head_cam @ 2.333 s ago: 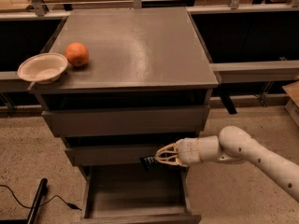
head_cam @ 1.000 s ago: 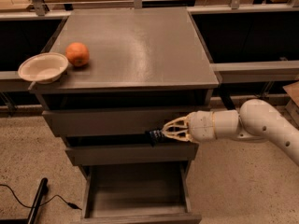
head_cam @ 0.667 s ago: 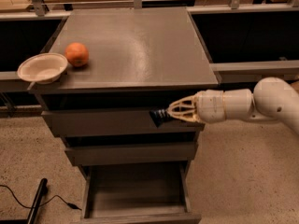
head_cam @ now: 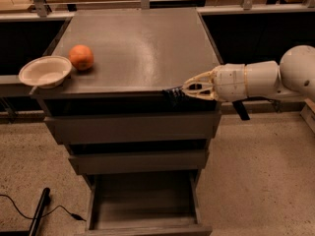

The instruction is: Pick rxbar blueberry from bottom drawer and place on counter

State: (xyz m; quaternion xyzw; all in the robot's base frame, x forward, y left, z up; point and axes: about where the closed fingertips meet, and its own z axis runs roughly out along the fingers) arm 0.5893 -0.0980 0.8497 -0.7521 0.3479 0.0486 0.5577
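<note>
Looking across the grey-brown counter (head_cam: 138,48), I see my hand (head_cam: 186,90) at its near right edge, clamped on the dark rxbar blueberry (head_cam: 172,94). An orange (head_cam: 81,57) and a pale bowl (head_cam: 45,72) sit at the left edge. Below, the bottom drawer (head_cam: 145,208) stands open over the speckled floor (head_cam: 261,181).
</note>
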